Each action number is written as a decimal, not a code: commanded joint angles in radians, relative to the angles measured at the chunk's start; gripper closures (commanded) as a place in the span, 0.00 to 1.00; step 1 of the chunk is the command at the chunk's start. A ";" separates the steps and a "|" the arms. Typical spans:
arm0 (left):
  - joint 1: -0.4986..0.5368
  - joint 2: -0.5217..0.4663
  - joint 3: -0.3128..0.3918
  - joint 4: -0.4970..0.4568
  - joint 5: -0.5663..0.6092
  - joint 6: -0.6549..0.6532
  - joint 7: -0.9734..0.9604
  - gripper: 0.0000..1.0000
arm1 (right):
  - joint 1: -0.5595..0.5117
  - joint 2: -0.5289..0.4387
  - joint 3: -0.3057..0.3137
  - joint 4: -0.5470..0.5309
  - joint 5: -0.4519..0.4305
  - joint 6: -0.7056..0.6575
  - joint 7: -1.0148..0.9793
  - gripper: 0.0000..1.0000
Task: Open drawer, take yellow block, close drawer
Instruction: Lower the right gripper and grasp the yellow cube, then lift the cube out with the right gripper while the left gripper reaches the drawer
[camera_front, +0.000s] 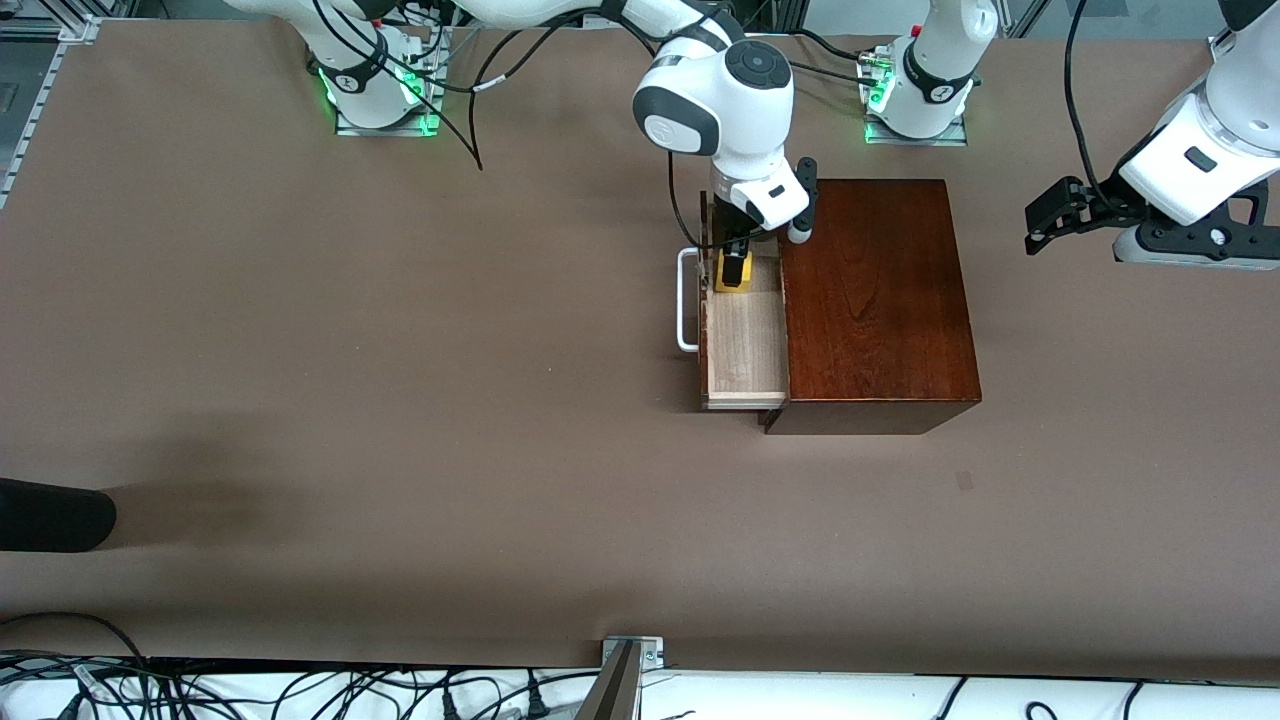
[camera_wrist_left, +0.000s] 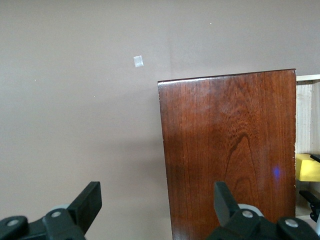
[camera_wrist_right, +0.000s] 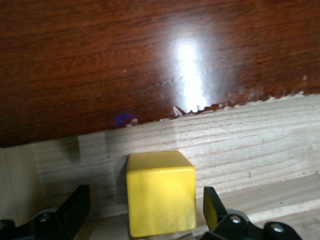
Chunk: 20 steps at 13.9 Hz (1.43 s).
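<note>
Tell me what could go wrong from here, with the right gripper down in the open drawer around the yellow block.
The right gripper is open, with a gap between each finger and the yellow block; closing off-centre could twist it or let it slip. The block sits near the drawer's front panel, so a finger might catch an edge on lifting. The left gripper waits open, off the cabinet's end.

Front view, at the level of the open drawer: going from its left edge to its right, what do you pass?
White handle → yellow block between the right gripper's open fingers → drawer floor → cabinet top → left gripper, waiting, open, above bare table.
</note>
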 joint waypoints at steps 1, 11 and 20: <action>0.001 -0.004 0.001 0.013 -0.021 -0.007 0.016 0.00 | 0.016 0.028 -0.010 0.037 -0.019 0.000 -0.002 0.02; -0.001 -0.004 0.000 0.013 -0.021 -0.008 0.013 0.00 | 0.013 0.027 -0.007 0.045 -0.046 0.001 -0.007 1.00; -0.001 -0.002 0.001 0.013 -0.022 -0.008 0.022 0.00 | -0.069 -0.189 -0.024 0.170 0.027 -0.307 0.169 1.00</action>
